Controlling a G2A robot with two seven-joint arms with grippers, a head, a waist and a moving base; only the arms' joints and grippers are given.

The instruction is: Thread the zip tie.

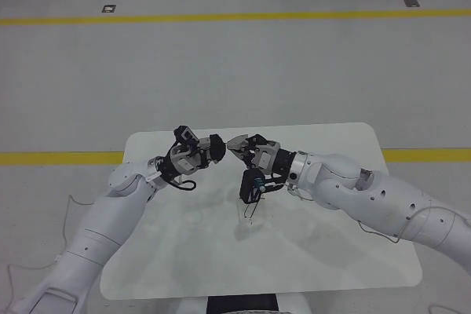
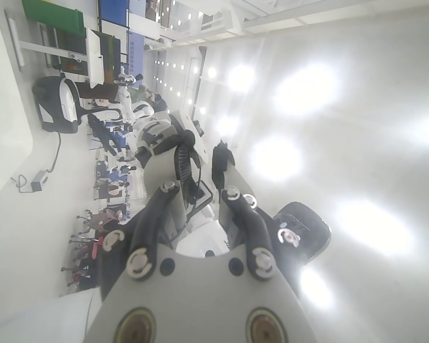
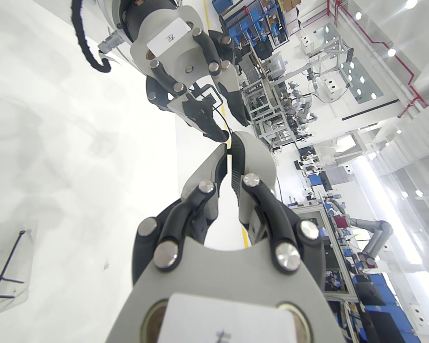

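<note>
my left gripper (image 1: 217, 147) hangs over the back part of the white table (image 1: 361, 235), its two fingers a little apart. the thin black plastic zip tie (image 3: 222, 120) is up in the air between my two grippers. its loop sits by one left finger. its tail runs into my right gripper (image 3: 231, 148), whose fingers are pinched almost closed on it. the two grippers nearly touch, tip to tip.

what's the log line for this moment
right tool: shut on zip tie | left tool: facing right tool, tips close | both: above white table
</note>
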